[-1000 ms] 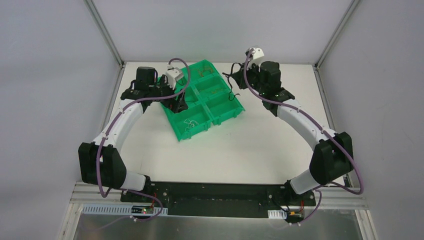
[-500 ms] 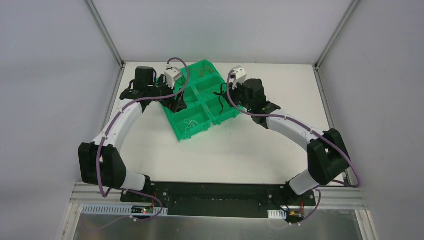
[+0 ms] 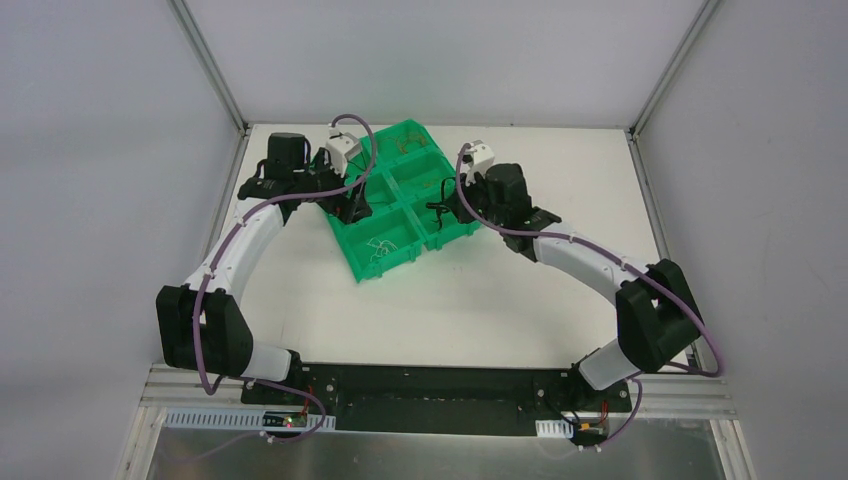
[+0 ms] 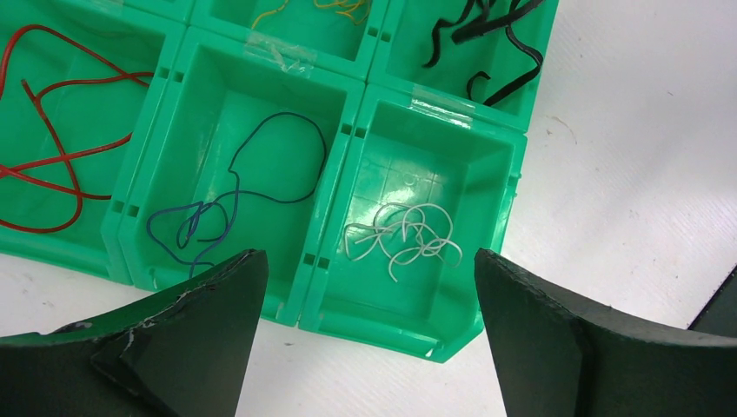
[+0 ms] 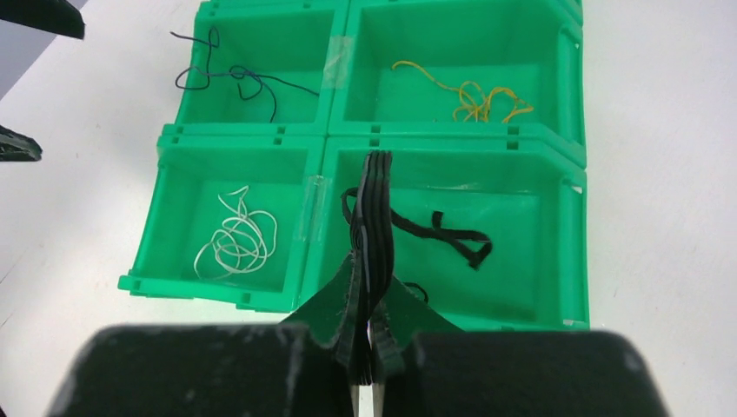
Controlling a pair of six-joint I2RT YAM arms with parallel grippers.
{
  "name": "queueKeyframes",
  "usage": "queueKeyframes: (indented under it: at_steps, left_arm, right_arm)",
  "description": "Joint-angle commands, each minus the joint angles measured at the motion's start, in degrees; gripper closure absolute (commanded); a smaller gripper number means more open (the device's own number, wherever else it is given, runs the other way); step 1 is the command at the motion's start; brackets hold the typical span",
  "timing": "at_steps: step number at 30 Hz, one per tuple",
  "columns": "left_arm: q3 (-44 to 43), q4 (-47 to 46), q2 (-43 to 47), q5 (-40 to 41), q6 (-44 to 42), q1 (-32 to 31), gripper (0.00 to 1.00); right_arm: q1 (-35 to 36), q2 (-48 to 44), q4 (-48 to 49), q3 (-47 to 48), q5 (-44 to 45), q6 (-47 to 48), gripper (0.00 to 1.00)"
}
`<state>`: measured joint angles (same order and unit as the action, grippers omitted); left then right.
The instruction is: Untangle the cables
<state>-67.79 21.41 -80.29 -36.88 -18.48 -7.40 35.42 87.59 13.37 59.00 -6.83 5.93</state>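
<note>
Green tray [image 5: 261, 132] on white table [image 3: 480, 300]

Tray [image 4: 356, 130] bright green all over, as I read it; clear glossy tape strips on dividers. Red cable [image 4: 63, 156], dark blue cable [image 4: 235, 187], white cables [image 4: 404, 234], black cables [image 4: 487, 26], yellow-orange cables [image 5: 478, 100]. Table [image 4: 626, 174] white, faint grey scuffs. Left gripper [image 4: 369, 256] matte black on my feed, right gripper [image 5: 375, 174] black too. Arm hoses [image 3: 197, 330] purple.

- The left arm [image 3: 240, 240] reaches forward with its elbow bowed outward. The left gripper [image 4: 367, 265] points down, fingers spread wide.
- The right arm [image 3: 590, 260] bends inward. The right gripper [image 5: 372, 304] is pinched on black cables [image 5: 375, 200].
</note>
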Motion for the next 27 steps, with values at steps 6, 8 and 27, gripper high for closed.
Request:
queueKeyframes:
  at_steps: [6, 8, 27]
  left_arm:
    - [-0.8, -1.5, 0.2, 0.1, -0.4, 0.5, 0.08]
    - [-1.0, -1.5, 0.1, 0.3, -0.2, 0.5, 0.08]
    - [-17.5, 16.6, -6.9, 9.0, 8.4, 2.2, 0.01]
  right_arm:
    - [-3.3, 3.5, -6.1, 3.4, 1.2, -1.8, 0.97]
    - [-4.6, 5.6, -8.0, 5.5, 1.0, -2.9, 0.85]
    - [-17.5, -1.1, -19.5, 14.1, -10.3, -0.7, 0.1]
